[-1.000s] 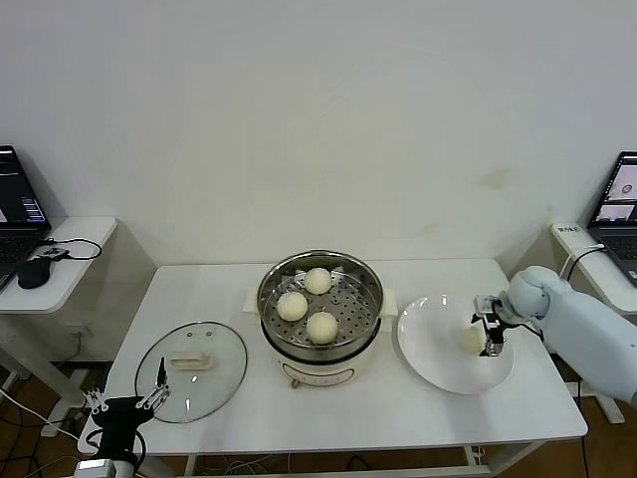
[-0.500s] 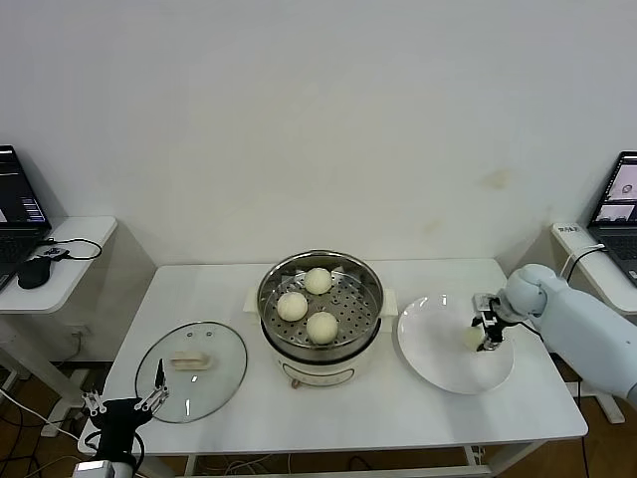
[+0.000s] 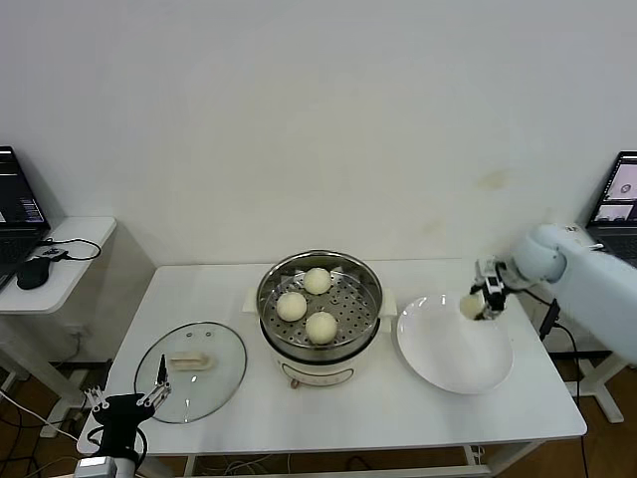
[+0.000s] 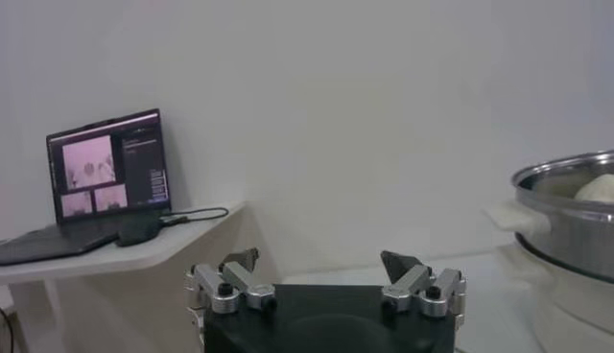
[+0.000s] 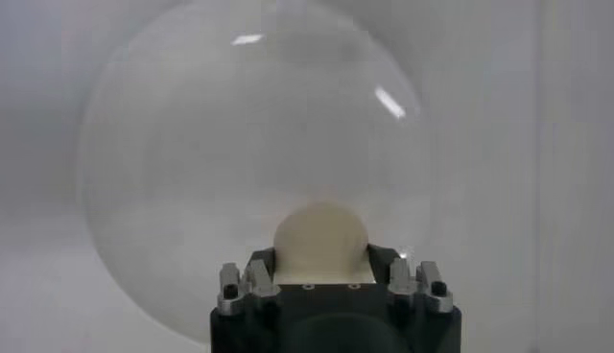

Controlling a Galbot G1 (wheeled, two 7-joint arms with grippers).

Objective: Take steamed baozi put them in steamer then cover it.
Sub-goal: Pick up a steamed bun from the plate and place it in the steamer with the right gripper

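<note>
The steel steamer (image 3: 320, 344) on its white base stands mid-table with three cream-white baozi (image 3: 320, 327) on its perforated tray. My right gripper (image 3: 479, 302) is shut on the fourth baozi (image 3: 470, 306) and holds it above the far edge of the white plate (image 3: 453, 354). In the right wrist view the baozi (image 5: 320, 241) sits between the fingers (image 5: 253, 278) over the plate (image 5: 192, 192). The glass cover (image 3: 191, 370) with its cream handle lies flat on the table, left of the steamer. My left gripper (image 3: 124, 400) is open, parked above the table's front left corner.
A side table (image 3: 60, 269) with a laptop and a mouse stands at the left. Another laptop (image 3: 622, 194) stands at the right edge. The steamer's rim (image 4: 566, 182) shows in the left wrist view.
My right gripper has lifted the baozi off the plate and carried it up and back, toward the plate's far edge. The left arm has not moved.
</note>
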